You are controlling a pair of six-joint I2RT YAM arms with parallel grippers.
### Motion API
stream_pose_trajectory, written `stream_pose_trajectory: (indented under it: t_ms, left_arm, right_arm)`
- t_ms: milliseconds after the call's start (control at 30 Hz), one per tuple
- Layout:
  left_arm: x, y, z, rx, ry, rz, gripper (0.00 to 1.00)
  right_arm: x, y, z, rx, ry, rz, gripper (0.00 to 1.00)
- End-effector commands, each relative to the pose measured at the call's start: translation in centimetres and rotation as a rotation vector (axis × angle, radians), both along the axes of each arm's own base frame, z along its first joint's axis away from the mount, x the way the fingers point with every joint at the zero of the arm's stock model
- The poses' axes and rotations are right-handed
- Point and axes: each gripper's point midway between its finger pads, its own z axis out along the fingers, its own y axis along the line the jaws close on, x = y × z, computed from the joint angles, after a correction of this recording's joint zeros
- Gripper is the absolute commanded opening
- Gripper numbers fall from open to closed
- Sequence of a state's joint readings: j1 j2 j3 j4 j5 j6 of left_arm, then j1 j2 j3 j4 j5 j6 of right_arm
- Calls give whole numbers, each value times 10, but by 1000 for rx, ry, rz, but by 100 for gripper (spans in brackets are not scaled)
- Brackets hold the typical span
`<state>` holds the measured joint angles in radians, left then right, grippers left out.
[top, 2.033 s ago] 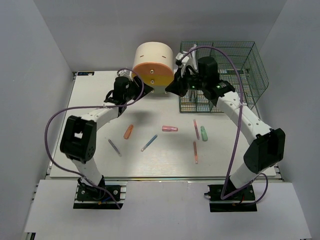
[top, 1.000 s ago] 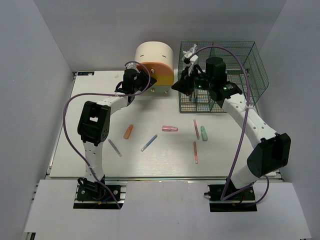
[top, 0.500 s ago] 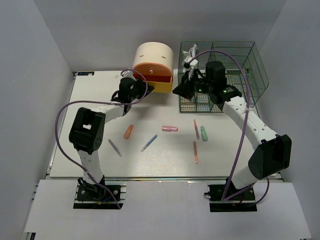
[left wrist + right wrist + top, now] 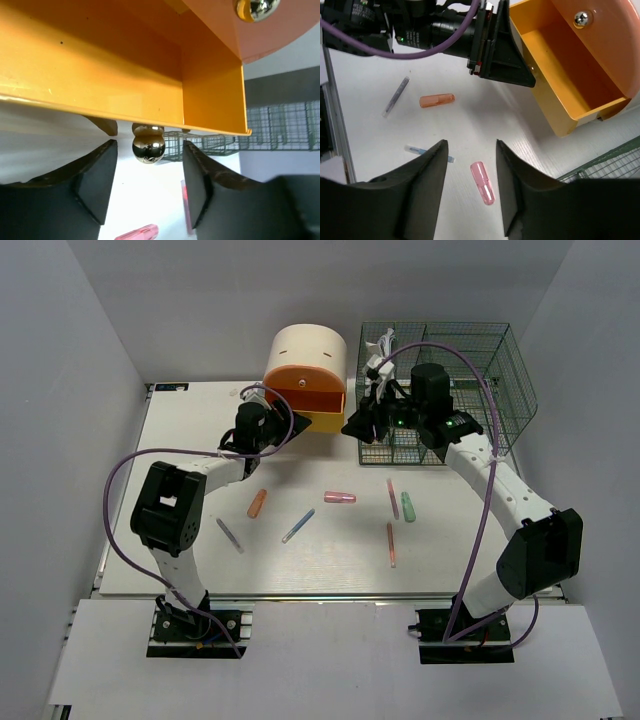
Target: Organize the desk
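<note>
Left hand (image 4: 288,425) is wide, straddling the metal knob (image 4: 148,145) of the pulled-out yellow drawer (image 4: 125,65) without contact. Right hand (image 4: 470,150), open and empty, hovers beside that drawer above the surface (image 4: 320,565).

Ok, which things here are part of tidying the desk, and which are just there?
Part of the job: large white desk; cream and orange rounded drawer box, yellow drawer open; green wire mesh organizer; pink marker; orange marker; green marker; blue pen; grey pen; two red pens.
Just there: small black label at desk's far-left corner; purple arm cables.
</note>
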<state>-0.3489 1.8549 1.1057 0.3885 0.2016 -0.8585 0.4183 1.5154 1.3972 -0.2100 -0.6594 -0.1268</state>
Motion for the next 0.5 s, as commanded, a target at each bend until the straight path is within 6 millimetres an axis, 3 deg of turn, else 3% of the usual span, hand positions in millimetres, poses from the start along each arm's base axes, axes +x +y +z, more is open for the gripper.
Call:
stream_pose_trajectory:
  t_ms: [0,100,300,367,400,467]
  left_arm:
    - [1,0,42,-30,-72,-17,70]
    - [-1,-1,48,-31,-77,-32,76]
    - [-11,4,59,-15,-70,-48,77]
    - [-18,6,64,-6,-64,-57,77]
    - [-23,8,60,13,-46,-66,77]
    - [-37,12,65,33,-45,-75,76]
  right_arm:
    - [-13,1,9,10,-53,79,50]
    - [-21,3,4,-6,-68,131,56]
    - [-47,3,-2,-24,-135,309,56]
    - [-59,5,-5,-24,-167,392,52]
    - [-72,3,-10,-19,-131,448,47]
    - [-81,2,-17,-38,-194,527,40]
